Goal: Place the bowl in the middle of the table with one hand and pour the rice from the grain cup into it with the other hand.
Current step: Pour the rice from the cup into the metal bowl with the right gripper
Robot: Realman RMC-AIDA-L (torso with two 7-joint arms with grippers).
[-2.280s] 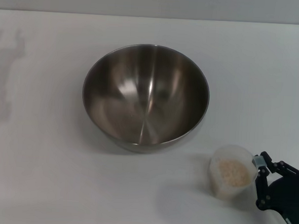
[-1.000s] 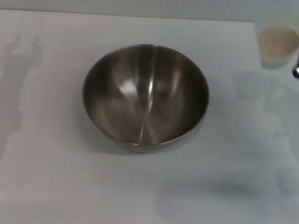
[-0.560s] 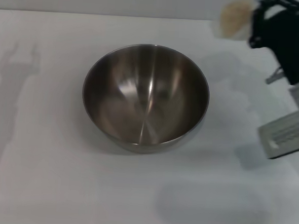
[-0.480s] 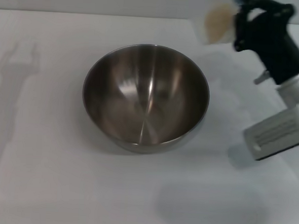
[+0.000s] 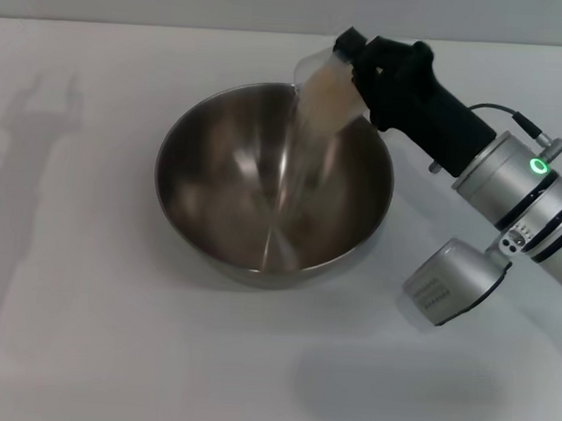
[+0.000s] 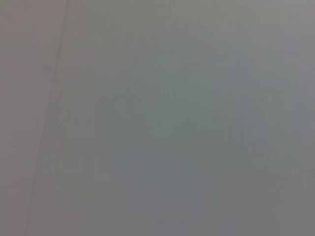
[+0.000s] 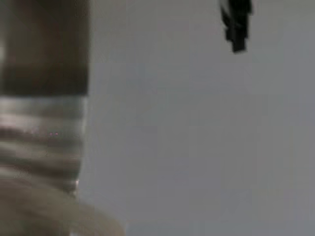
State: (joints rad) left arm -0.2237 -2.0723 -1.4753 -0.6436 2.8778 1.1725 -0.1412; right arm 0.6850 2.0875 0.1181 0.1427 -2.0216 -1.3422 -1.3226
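Observation:
The steel bowl stands on the white table, near its middle. Over the bowl's far right rim my right gripper is shut on the clear grain cup, which is tipped steeply with its mouth toward the bowl. A pale stream of rice falls from the cup into the bowl. In the right wrist view a blurred band, perhaps the bowl's wall, fills one side. My left arm is out of the head view, and the left wrist view holds only a flat grey surface.
The right arm's silver forearm with its green light crosses the table's right side above the surface. A shadow of an arm lies on the table at the far left.
The right arm lifted the cup from the table's front right, carried it up and around to the bowl's far right rim, then tipped it. Rice now pours out.

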